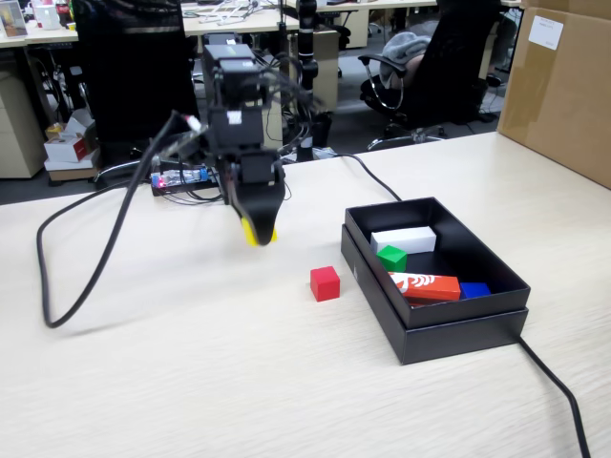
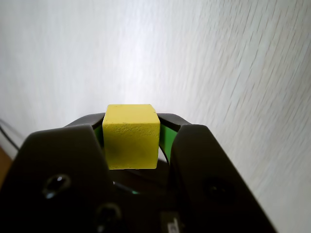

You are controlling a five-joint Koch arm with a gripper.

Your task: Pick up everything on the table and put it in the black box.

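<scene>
hanging above the worktop (image 1: pixel 143 363) with the jaws clamped squarely across the yellow cube (image 2: pixel 131 136), the arm could drop it short of the black box (image 1: pixel 458 329), knocking the red cube (image 1: pixel 325 283) astray.

- We see the end effector (image 2: pixel 132 145) filling the lower part of the frame, its two dark jaws rising from the bottom edge.
- We find a yellow cube (image 2: pixel 131 136) clamped between those jaws at centre frame, its top face lit and its front face toward us.
- We glimpse a strip of green just beside the cube on the inner jaw faces.
- We see the pale wood-grain worktop (image 2: pixel 233 58) blurred behind, across the upper frame and down the right side.
</scene>
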